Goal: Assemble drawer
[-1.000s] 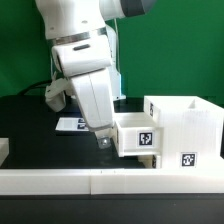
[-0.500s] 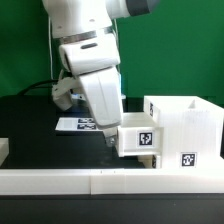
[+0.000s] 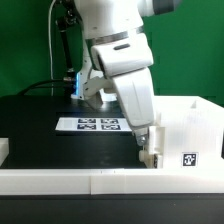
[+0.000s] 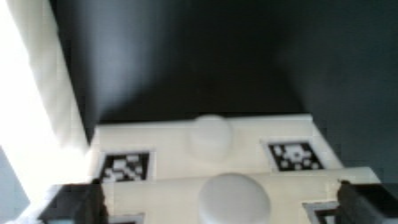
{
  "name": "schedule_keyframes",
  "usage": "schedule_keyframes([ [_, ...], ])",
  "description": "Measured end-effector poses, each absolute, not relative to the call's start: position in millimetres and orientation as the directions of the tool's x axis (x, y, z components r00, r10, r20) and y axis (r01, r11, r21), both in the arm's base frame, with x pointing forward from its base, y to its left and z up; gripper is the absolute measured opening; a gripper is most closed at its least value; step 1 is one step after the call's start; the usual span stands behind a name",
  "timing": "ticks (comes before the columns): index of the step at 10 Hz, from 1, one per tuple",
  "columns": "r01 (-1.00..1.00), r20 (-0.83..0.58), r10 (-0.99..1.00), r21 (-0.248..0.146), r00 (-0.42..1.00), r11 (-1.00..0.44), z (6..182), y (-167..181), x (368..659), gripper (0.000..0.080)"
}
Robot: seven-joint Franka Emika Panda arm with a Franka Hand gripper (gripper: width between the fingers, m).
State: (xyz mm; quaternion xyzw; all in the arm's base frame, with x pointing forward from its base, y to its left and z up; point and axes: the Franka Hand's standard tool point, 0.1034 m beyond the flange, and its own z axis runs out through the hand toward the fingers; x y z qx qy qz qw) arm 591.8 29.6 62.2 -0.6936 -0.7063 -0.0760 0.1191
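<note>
Leaning low over the black bench [image 3: 40, 135], the white robot arm [image 3: 120, 60] has its claw [image 3: 148, 150] pressed up against the front of the drawer in the tall white plastic open-fronted box shell [image 3: 190, 130], which stands at the exterior view's right, just behind the long low white border wall [image 3: 70, 182]. A black-and-white square tag [image 3: 187, 160] shows on the shell's lower front. Behind the arm, the thin flat white marker board [image 3: 95, 125] lies on the bench. From the wrist view, a small white plastic tray [image 4: 205, 150] with two square tags and a rounded knob [image 4: 210, 135] sits between the dark fingertips [image 4: 71, 205]. The claw is open, not clenched on it.
</note>
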Motion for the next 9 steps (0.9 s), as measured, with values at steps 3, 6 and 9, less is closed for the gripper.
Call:
schedule_keyframes([
  [3,0.998,0.274,0.962,-0.061,0.003,0.014,58.3,33.5,591.2,0.0649],
  [6,0.996,0.263,0.964,-0.092,0.035,-0.011,59.2,-11.3,587.7,0.0649],
  [9,0.996,0.247,0.967,-0.075,0.068,-0.051,66.3,-32.2,588.2,0.0649],
])
